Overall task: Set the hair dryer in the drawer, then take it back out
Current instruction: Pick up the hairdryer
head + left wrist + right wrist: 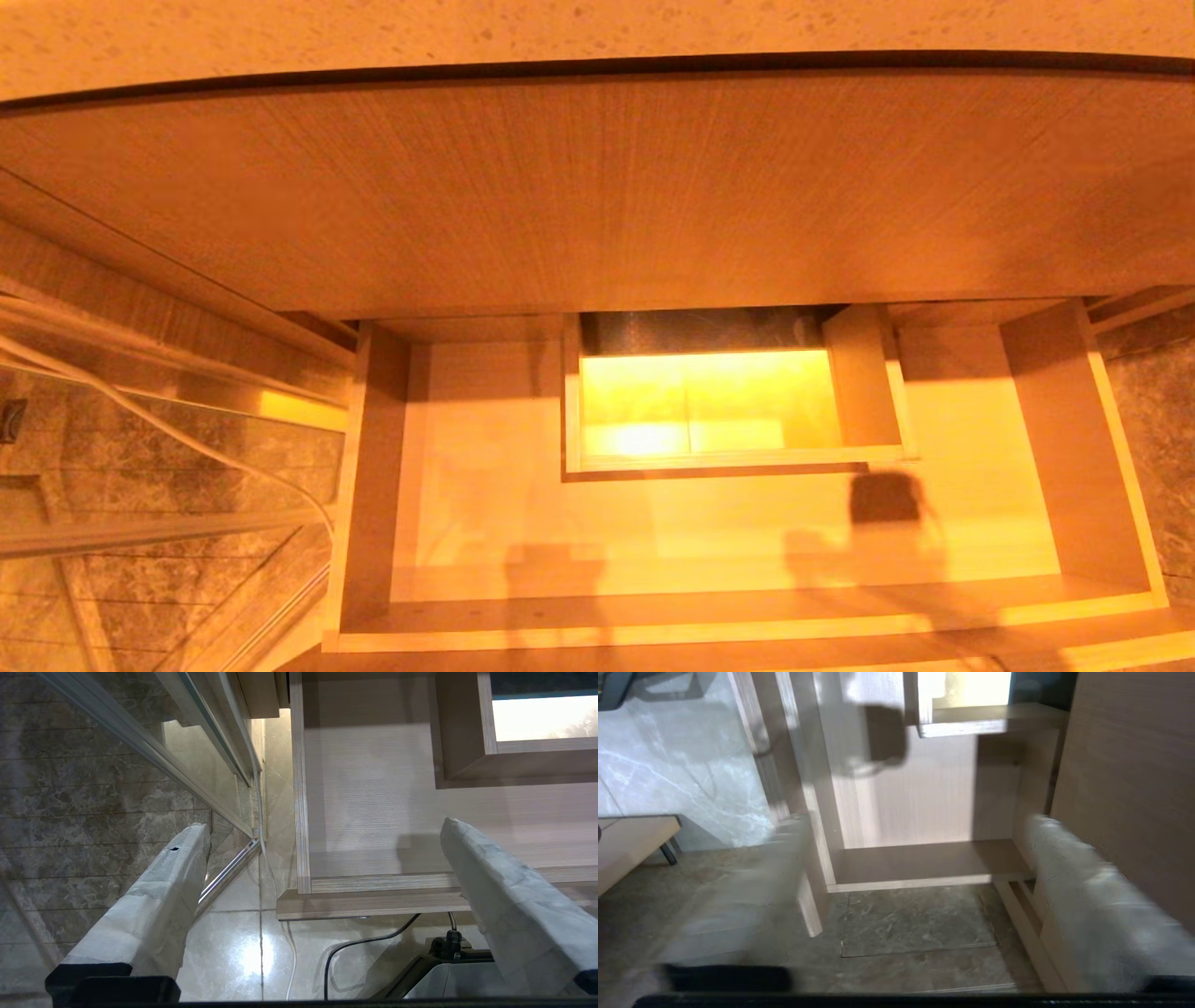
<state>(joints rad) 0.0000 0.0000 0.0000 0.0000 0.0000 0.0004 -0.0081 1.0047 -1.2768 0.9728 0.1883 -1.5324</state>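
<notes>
from your head camera you look straight down into the drawer (738,541), pulled out and wide, a shallow pale wood tray with a smooth, faintly grained floor and thin square-edged walls. at its mid-back sits a rectangular boxed notch (864,383), its walls of the same wood, framing a brightly lit opening. above it runs the larger wood-grain front panel (597,196), and above that a speckled stone countertop (560,28). you cannot see the hair dryer in any view; only shadows lie on the drawer floor. neither arm shows here. a white cable (159,420) curves over the marbled tile at the left.

in your left wrist view the left gripper (322,858) hangs over the drawer's left front corner, its two fingers, wrapped in pale grey tape-like covering, spread wide with nothing between them. glossy floor tile (233,952) and a thin black cable (355,945) lie below, with a glass panel in a metal frame (140,751) to the side.

in your right wrist view the right gripper (915,858) is over the drawer's right front corner, blurred, its fingers wide apart and holding nothing. grey marbled floor (915,924) shows under the drawer's edge.
</notes>
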